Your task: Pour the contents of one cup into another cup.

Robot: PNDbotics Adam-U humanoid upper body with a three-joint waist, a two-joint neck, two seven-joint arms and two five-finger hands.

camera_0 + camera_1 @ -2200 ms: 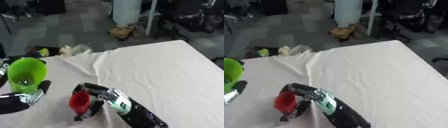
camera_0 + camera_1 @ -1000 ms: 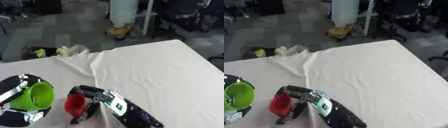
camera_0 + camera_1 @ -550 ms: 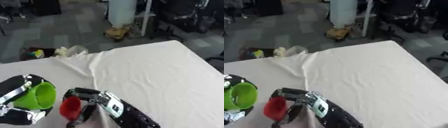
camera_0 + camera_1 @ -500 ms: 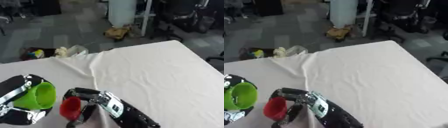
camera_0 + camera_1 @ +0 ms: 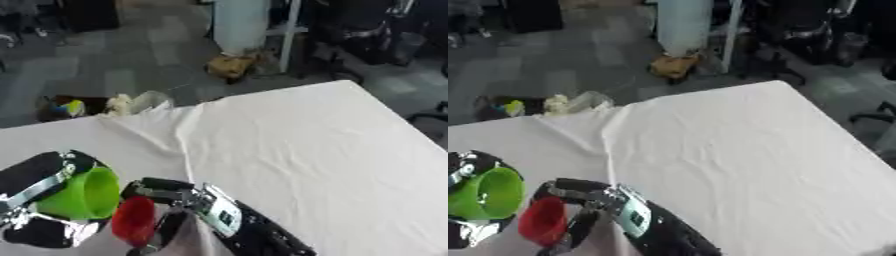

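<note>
A lime green cup (image 5: 83, 195) is tipped on its side, its mouth facing right toward a red cup (image 5: 133, 220). My left hand (image 5: 39, 175) is shut on the green cup at the lower left. My right hand (image 5: 179, 202) is shut on the red cup, whose mouth faces up. The two rims nearly touch. Neither cup's inside shows any contents that I can make out.
A white cloth covers the table (image 5: 297, 145), with wrinkles near the middle. The right half of the cloth holds nothing. Beyond the far edge lie a grey floor, small clutter (image 5: 79, 105), a white pillar and office chairs.
My left hand has lowered the green cup and tipped it from upright onto its side toward the red cup. Both cups show lower, the red one slightly further left and the green one further right.
</note>
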